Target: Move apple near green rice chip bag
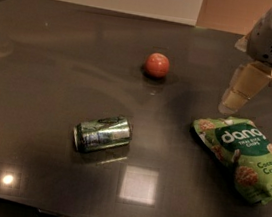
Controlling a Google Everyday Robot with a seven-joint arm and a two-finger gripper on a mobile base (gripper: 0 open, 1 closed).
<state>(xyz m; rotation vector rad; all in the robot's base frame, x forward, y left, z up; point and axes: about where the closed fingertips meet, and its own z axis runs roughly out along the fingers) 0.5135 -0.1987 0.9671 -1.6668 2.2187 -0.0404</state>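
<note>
The apple [157, 65] is a small red-orange fruit that rests on the dark table, a little beyond its middle. The green rice chip bag [244, 156] lies flat at the right, with white "dang" lettering facing up. My gripper [230, 103] hangs from the grey arm at the upper right. Its tan tip is just beyond the bag's far edge and to the right of the apple. It holds nothing that I can see.
A shiny green drink can [103, 133] lies on its side at the front left of the dark glossy table [55, 69]. The table's far edge meets a pale wall. The right table edge runs close behind the arm.
</note>
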